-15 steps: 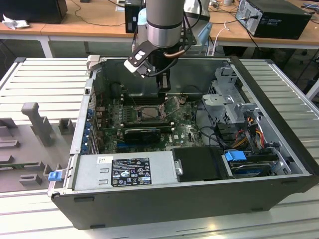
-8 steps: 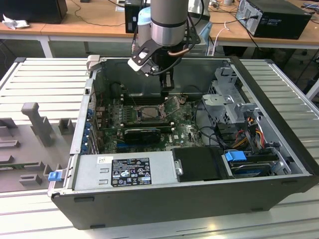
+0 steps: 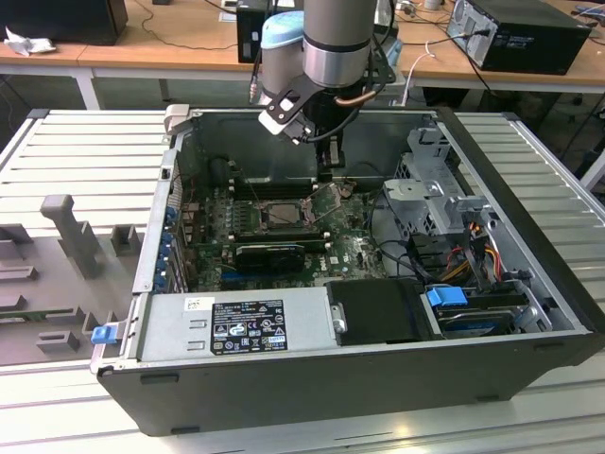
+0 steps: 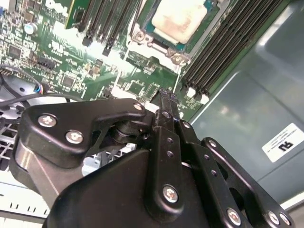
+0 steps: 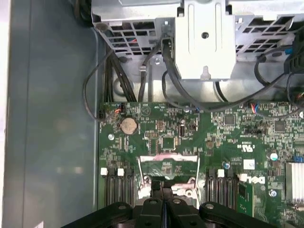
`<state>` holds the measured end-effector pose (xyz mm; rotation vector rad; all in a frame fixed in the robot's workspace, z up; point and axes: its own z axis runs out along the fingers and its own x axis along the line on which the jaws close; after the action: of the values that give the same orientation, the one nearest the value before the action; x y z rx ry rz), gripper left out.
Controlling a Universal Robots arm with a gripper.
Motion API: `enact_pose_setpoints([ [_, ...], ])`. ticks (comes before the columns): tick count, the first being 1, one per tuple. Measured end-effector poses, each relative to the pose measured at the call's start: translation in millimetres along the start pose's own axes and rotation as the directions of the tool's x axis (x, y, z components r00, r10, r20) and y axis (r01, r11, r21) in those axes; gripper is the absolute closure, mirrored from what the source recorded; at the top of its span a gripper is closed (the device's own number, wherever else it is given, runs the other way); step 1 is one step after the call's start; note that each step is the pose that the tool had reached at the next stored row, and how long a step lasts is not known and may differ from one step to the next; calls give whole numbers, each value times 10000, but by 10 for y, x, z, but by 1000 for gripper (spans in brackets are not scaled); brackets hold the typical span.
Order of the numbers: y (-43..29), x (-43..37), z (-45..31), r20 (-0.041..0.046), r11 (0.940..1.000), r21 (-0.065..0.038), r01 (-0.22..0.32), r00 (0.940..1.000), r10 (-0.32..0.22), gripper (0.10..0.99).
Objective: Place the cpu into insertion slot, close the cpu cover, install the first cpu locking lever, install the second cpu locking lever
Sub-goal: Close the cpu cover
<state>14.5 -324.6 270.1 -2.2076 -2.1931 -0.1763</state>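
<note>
The cpu (image 4: 178, 16), a pale square chip, lies in the insertion slot (image 4: 137, 37), which is edged by a silvery frame on the green board. In the exterior view the slot (image 3: 284, 214) sits mid-board inside the open computer case. The cpu cover (image 5: 168, 156), a thin silvery frame, appears tilted up from the slot, and the board shows through its opening. It rises at the slot's right side (image 3: 329, 200) in the exterior view. My gripper (image 3: 326, 175) hangs just beside and above that cover. Its black fingers (image 4: 165, 92) are pressed together, tips close to the cover's edge (image 5: 161, 186), with nothing seen between them.
Black memory slots (image 4: 213, 52) flank the socket. A metal drive cage (image 5: 204, 38) with cables stands beyond the board, on the exterior view's right (image 3: 425, 189). A black card (image 3: 269, 253) and the power supply (image 3: 236, 326) lie nearer the front. The grey case wall (image 4: 247, 114) is close.
</note>
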Motion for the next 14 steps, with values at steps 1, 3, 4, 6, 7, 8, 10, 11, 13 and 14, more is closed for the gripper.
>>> enact_pose_setpoints([
  [1,21,0,2,0,10000,0,-1,10000,1,980],
  [3,75,0,7,-2,10000,-1,1,10000,-1,980],
  [4,98,0,9,-1,10000,-1,0,10000,0,980],
  [6,126,0,10,-1,10000,-1,0,10000,0,980],
  [7,144,0,12,-2,10000,-1,0,10000,0,980],
  [8,156,1,12,-1,10000,0,1,10000,-1,980],
  [10,192,1,14,-1,10000,-1,1,10000,-1,980],
  [11,219,1,16,-1,10000,-1,-1,10000,1,980],
  [13,249,1,18,-1,10000,-1,1,10000,-1,980],
  [14,262,1,19,-1,10000,-1,1,10000,-1,980],
])
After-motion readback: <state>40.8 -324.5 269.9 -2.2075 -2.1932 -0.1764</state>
